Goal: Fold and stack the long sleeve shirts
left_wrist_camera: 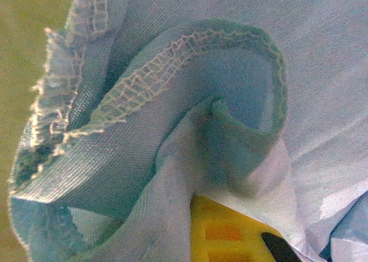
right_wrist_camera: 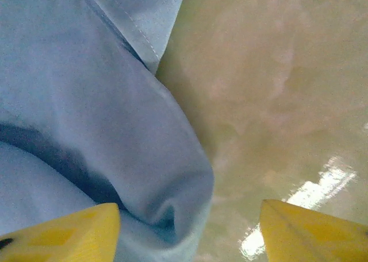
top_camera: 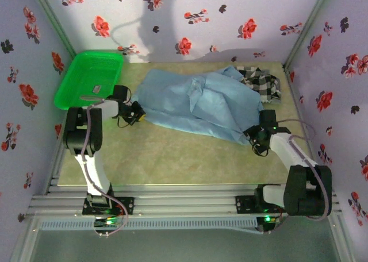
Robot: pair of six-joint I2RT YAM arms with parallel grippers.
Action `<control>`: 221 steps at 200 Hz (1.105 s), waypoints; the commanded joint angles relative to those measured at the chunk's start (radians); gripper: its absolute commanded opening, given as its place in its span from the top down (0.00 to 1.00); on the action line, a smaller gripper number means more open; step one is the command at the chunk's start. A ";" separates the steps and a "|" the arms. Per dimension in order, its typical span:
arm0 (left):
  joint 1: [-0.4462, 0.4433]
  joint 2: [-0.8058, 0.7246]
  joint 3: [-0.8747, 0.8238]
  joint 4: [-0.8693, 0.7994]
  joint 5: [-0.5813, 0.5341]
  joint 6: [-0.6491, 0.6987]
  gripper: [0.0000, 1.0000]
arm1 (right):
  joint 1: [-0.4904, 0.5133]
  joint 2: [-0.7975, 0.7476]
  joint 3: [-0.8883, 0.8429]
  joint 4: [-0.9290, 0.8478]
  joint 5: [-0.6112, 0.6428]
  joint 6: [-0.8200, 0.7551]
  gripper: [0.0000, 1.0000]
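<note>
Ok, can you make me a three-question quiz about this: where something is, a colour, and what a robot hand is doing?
1. Where is the basket?
A far left corner
B far right corner
C near edge

2. What colour is the big shirt?
A red
B light blue
C yellow

3. The left end effector is:
A open over the basket
B shut on the checked shirt
C shut on the big shirt

Answers:
1 A, it sits by the far left wall.
2 B, the spread cloth is pale blue.
3 C, hemmed blue cloth is bunched against its finger in the left wrist view.
</note>
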 commanded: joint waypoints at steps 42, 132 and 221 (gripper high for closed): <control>0.003 -0.068 -0.113 -0.019 -0.015 0.018 0.96 | -0.006 0.028 -0.083 0.071 -0.048 0.116 0.60; 0.060 -0.271 -0.194 -0.184 -0.081 0.199 0.99 | -0.147 0.005 0.069 -0.255 0.007 -0.154 0.88; -0.029 -0.389 -0.398 -0.043 0.044 0.152 0.99 | -0.026 -0.288 0.089 -0.423 -0.077 -0.267 0.42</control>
